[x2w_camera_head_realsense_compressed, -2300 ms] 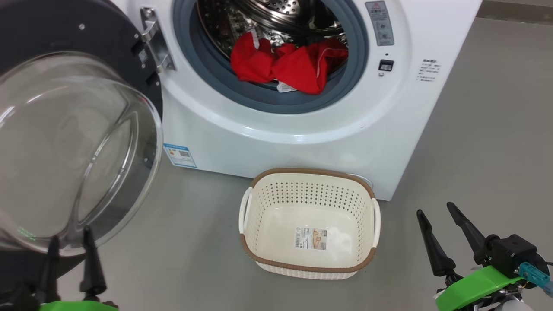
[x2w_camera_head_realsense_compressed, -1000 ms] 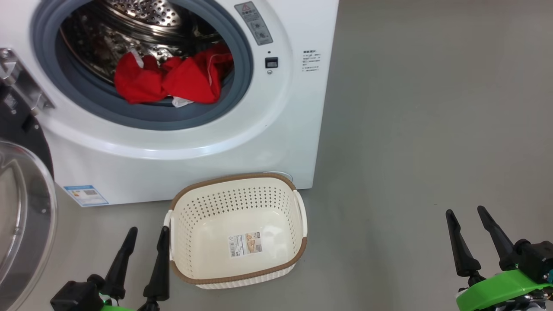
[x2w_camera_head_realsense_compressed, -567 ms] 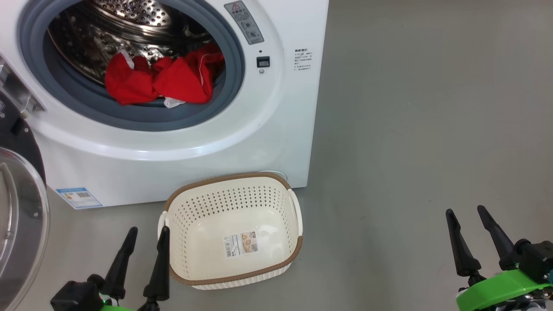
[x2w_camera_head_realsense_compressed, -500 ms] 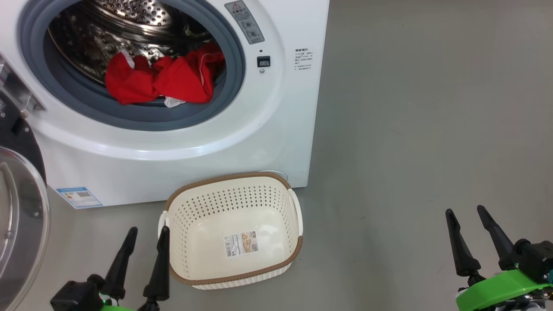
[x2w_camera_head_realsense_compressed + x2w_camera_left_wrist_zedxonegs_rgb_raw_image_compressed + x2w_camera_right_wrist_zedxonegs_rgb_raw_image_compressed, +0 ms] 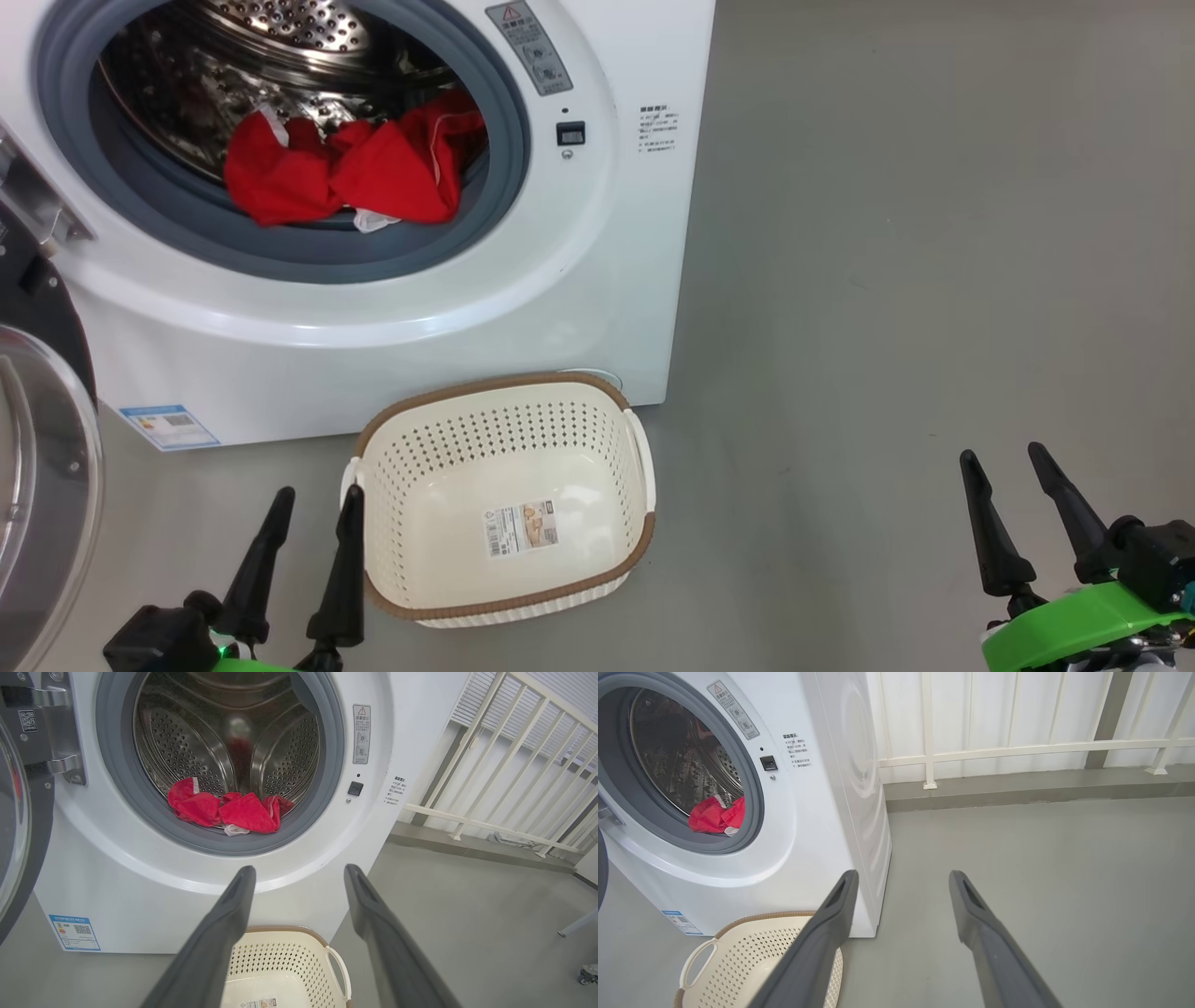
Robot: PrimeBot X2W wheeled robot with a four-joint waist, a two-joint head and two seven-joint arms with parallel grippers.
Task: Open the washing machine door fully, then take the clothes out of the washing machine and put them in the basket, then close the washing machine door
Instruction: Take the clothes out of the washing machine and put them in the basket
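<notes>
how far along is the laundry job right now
Done: the washing machine door stands open. In hand: nothing; the left end effector and right end effector are open and empty. Left: the red clothes lie inside the washing machine, the basket is empty, and the door needs closing.

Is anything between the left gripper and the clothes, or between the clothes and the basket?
Nothing visible does: the washing machine door is swung aside, the clothes lie at the open drum mouth, the basket stands uncovered below.
</notes>
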